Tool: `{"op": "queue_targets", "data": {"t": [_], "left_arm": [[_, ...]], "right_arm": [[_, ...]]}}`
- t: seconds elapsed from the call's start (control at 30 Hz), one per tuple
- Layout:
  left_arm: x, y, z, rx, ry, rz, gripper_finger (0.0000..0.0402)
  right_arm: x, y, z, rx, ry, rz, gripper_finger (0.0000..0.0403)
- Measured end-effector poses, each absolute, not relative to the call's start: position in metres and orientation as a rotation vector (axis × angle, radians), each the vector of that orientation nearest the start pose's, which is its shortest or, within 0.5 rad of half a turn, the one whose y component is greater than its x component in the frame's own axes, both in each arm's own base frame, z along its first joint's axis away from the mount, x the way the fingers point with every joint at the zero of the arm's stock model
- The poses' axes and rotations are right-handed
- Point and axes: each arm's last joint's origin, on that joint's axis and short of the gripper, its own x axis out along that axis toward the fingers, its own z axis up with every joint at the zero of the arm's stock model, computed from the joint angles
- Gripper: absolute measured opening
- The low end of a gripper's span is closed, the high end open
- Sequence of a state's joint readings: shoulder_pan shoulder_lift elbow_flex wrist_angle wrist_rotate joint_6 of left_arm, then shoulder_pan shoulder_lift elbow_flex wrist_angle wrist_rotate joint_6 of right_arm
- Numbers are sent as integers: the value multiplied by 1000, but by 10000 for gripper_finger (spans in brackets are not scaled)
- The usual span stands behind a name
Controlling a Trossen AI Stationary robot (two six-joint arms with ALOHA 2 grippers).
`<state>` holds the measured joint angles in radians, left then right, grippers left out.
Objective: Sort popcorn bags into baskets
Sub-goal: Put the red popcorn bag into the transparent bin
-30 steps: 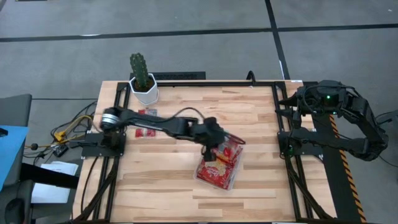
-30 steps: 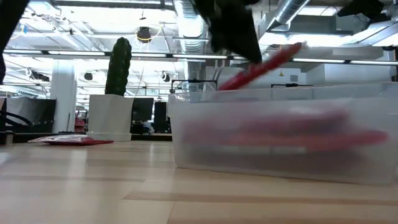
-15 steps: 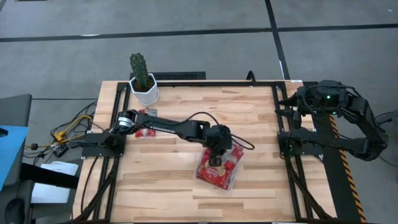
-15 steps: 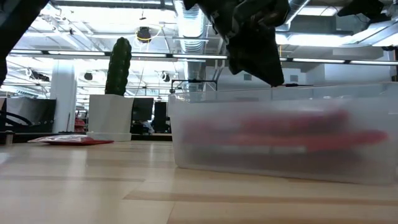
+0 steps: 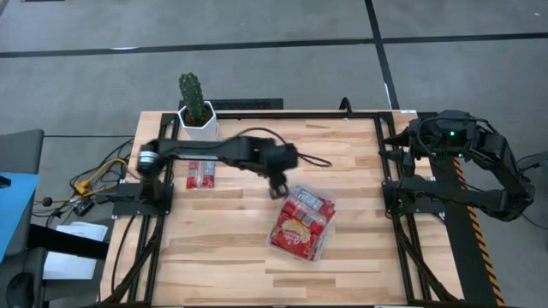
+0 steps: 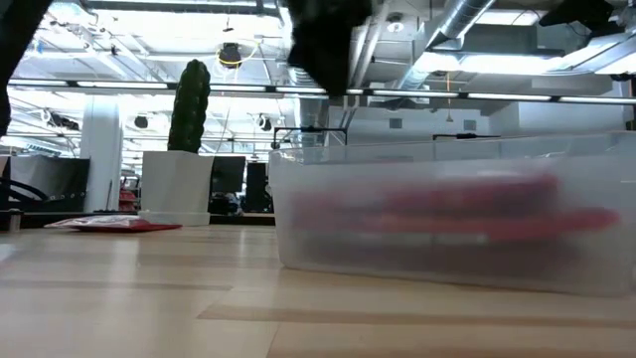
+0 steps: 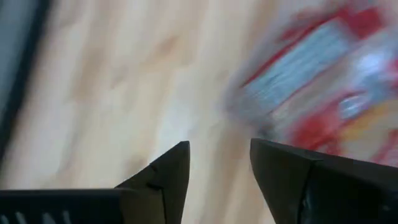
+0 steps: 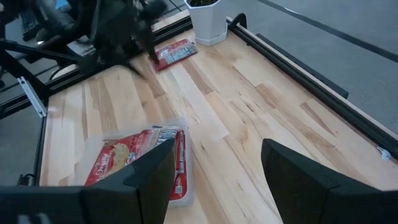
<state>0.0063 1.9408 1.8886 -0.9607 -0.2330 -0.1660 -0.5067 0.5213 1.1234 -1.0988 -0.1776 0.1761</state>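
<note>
The clear basket (image 5: 319,254) stands on the table right of its middle and holds red popcorn bags (image 5: 301,224), lying flat in a stack. One more red bag (image 5: 203,174) lies flat on the wood near the cactus pot. My left gripper (image 5: 278,184) hovers just off the basket's far left corner; in the left wrist view it (image 7: 219,158) is open, with nothing between its fingers. My right gripper (image 8: 217,152) waits open at the table's right edge.
A white pot with a cactus (image 5: 198,111) stands at the far left corner, close to the loose bag. Black frame rails (image 5: 384,184) run along the table's sides. Bare wood lies in front of and to the left of the basket.
My left gripper carried a tilted red bag over the basket and let it go; the bag now lies flat on the stack inside. The gripper then rose and drew back toward the table's far left, clear of the basket.
</note>
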Motion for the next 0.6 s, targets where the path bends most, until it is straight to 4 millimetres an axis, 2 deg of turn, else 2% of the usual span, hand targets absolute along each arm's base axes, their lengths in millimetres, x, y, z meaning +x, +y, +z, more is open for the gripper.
{"op": "queue_targets", "data": {"t": [0.13,0.2,0.33,0.43,0.6], "left_arm": [[367,18,326,-87,959,503,158],[339,21,321,-155,958,571,158],[284,22,294,-264,953,757,158],[246,24,275,-404,878,910,158],[205,23,237,-574,787,1012,158]], "right_arm": [[41,-17,377,338,442,-364,260],[41,-17,377,338,442,-363,260],[41,-17,377,331,443,-362,260],[41,-17,377,323,445,-360,260],[41,-17,377,320,446,-360,260]]}}
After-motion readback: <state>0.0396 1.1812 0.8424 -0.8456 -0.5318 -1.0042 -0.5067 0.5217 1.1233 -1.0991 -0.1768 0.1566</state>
